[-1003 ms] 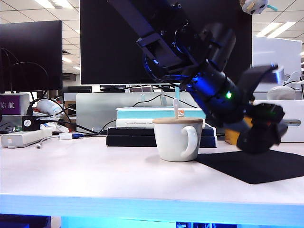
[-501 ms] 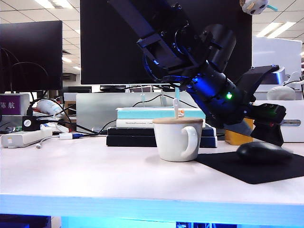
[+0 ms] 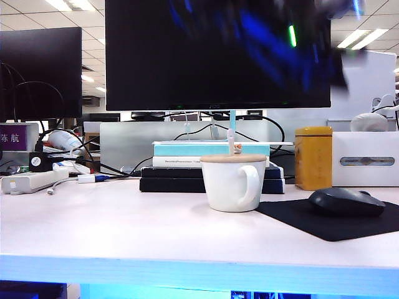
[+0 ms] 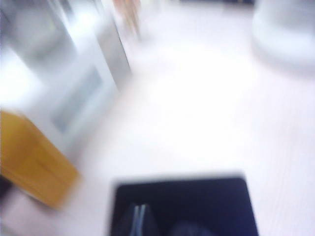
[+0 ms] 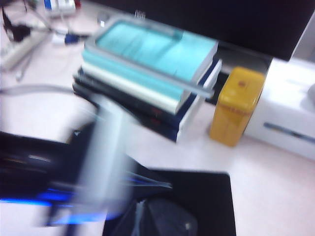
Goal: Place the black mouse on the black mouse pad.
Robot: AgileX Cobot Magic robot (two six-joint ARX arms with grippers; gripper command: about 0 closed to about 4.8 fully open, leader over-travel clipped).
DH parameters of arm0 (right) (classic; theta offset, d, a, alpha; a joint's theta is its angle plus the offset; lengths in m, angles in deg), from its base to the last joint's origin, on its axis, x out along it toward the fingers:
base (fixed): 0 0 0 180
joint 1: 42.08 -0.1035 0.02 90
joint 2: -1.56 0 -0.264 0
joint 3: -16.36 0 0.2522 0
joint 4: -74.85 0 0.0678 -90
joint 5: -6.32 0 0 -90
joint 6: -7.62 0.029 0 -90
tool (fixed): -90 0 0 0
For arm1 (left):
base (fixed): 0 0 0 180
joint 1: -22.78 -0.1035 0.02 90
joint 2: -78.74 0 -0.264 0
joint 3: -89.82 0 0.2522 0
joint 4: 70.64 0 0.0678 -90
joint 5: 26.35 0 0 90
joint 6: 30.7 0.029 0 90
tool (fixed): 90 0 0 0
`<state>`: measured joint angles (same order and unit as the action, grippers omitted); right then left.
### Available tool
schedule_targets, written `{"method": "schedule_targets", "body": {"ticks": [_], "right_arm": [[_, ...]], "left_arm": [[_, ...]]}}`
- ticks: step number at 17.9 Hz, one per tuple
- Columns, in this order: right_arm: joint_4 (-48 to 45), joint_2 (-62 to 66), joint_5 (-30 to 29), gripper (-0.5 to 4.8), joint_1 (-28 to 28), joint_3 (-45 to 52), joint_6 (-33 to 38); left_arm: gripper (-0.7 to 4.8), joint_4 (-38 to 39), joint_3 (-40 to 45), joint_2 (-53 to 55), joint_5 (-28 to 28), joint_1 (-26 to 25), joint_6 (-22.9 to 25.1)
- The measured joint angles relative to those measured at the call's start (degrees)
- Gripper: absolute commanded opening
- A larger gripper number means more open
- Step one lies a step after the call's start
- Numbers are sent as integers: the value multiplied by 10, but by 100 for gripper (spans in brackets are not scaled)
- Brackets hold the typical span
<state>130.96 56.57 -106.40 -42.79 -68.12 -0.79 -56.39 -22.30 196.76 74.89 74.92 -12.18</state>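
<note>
- The black mouse [image 3: 346,202] lies flat on the black mouse pad [image 3: 324,221], at the right of the worktop [image 3: 124,230], with nothing gripping it.
- The pad lies flat, just right of the white mug [image 3: 232,182]; the mouse sits on the pad's far right part.
- Left claw: in the exterior view only a blurred dark and blue smear [image 3: 274,37] shows high up in front of the monitor [image 3: 162,56], well above the mouse. Its wrist view is badly blurred; the claw [image 4: 139,219] appears pressed together and holds nothing, over the pad.
- Right claw [image 5: 140,216]: blurred in its own wrist view, above the near edge of the pad beside the mouse; it is fully shut. It grips nothing visible.
- A stack of books [image 3: 209,165] lies behind the mug; a yellow tin [image 3: 313,157] and a white box [image 3: 365,159] stand at the far right.
</note>
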Motion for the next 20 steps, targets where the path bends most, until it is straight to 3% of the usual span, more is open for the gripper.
{"method": "schedule_targets", "body": {"ticks": [5, 9, 17, 18, 20], "right_arm": [[-70, -29, 0, -2, 0, 0, 26], [-70, -76, 0, -2, 0, -1, 27], [-75, -185, 33, -2, -2, 17, 28], [-91, -227, 46, -2, -7, 50, 28], [-115, -296, 61, -2, -7, 127, 39]], "left_arm": [[-5, 51, 0, -157, -57, -1, -16], [-5, 152, 0, -297, -76, -9, -17], [-5, 509, 4, -534, -150, -9, -12], [-5, 577, 6, -588, -150, -9, -30], [-5, 624, 45, -670, -150, -9, -50]]}}
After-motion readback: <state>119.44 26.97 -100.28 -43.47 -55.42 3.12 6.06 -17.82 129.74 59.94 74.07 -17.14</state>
